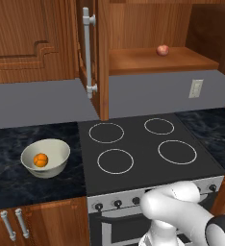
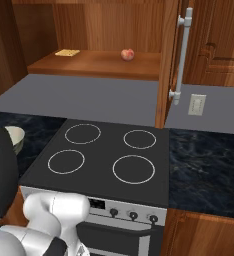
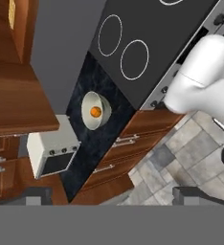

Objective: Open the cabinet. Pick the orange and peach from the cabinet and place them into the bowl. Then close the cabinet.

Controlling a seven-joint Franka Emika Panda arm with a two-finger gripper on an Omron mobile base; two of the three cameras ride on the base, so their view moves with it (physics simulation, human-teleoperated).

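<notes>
Cabinet [image 1: 102, 57] is opened. Orange [image 1: 40, 160] is already placed in the bowl [image 1: 54, 166] on the left bench. Peach [image 1: 162, 50] is left on the cabinet shelf [image 1: 181, 60]; it must be fetched and the doors closed. Jaws are released, nothing held.

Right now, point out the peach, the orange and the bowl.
peach [image 1: 162, 50]: left base view, middle of the fruit on the cabinet shelf.
orange [image 1: 40, 160]: left base view, middle of the fruit lying in the bowl.
bowl [image 1: 54, 169]: left base view, outer wall on its near right side.
</notes>
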